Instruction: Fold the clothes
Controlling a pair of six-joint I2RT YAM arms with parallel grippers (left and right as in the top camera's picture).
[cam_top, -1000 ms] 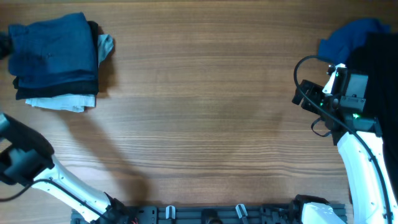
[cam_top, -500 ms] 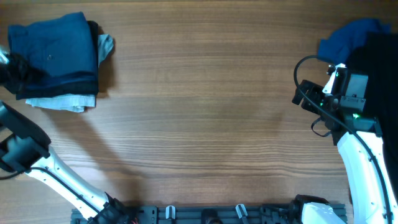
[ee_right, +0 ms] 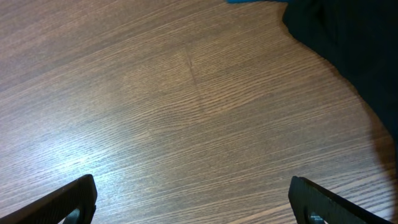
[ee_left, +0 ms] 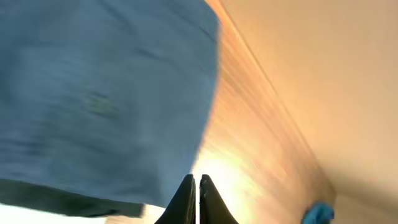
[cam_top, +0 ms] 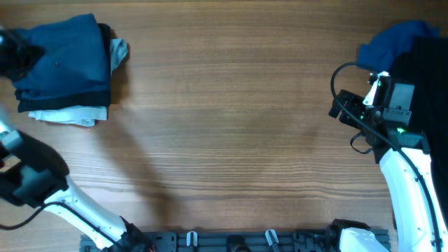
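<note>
Wood-grain table [cam_top: 231, 140] lies bare between our two pincers. Our left pincer [ee_left: 196, 188] is pressed together with nothing visibly caught in it. Its tips hover well above the dark blue shorts [cam_top: 63, 52], which fill the view ahead of it. Those shorts top a folded stack [cam_top: 84, 91], with a black layer [cam_top: 70, 100] and a pale grey-white piece [cam_top: 70, 115] beneath. We judge that pile done. Our right pincer [ee_right: 189, 196] stands spread wide over bare wood. Ahead and to its right lies a crumpled black garment [ee_right: 342, 43], with a bright blue garment [cam_top: 392, 42] beyond. Neither is folded, so we reckon at least two pieces remain.
</note>
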